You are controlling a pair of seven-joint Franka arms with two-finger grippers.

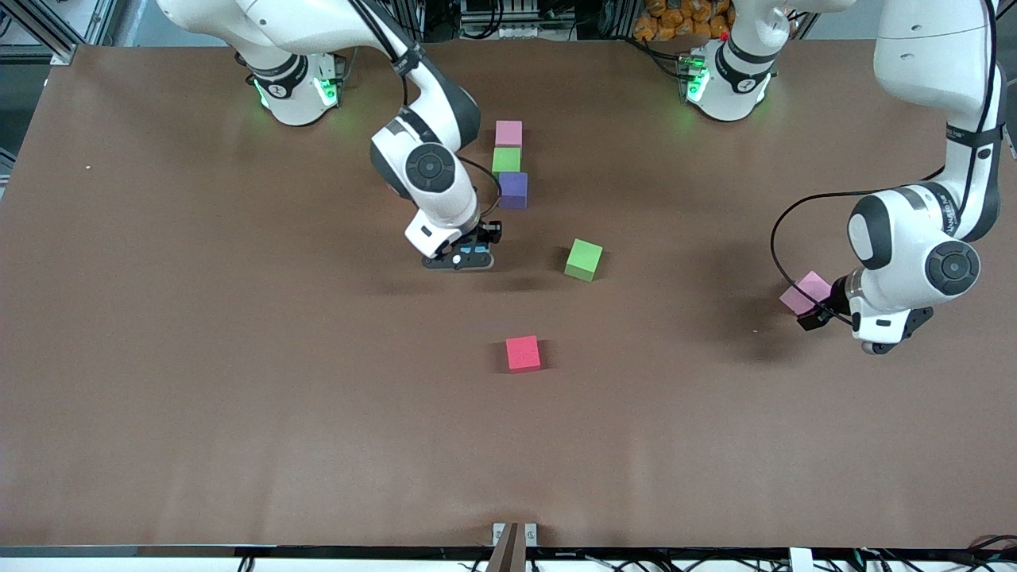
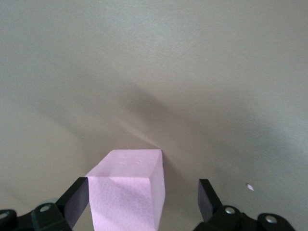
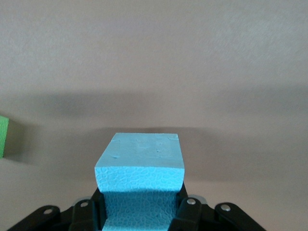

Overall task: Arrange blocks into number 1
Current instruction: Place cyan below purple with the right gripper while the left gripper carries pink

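The right hand [image 1: 463, 256] sits low over the middle of the brown bench [image 1: 199, 357], its fingers clamped on a light blue block [image 3: 139, 185], which the right wrist view shows squeezed between the two pads. Just beside that hand, toward the robots' bases, three blocks stand in a short line, each touching the next: a pink block [image 1: 508, 133] farthest from the front camera, then a green block [image 1: 506, 160], then a purple block [image 1: 513, 190] nearest it. A second green block [image 1: 584, 259] lies on its own, turned at an angle, toward the left arm's end from the right hand. A red block [image 1: 523, 353] rests apart, nearer the front camera than all of these. At the left arm's end of the bench, the left hand [image 2: 142, 199] hangs low with its fingers spread wide around a second pink block [image 1: 806, 291]; one finger looks to be against it, the other stands clear.
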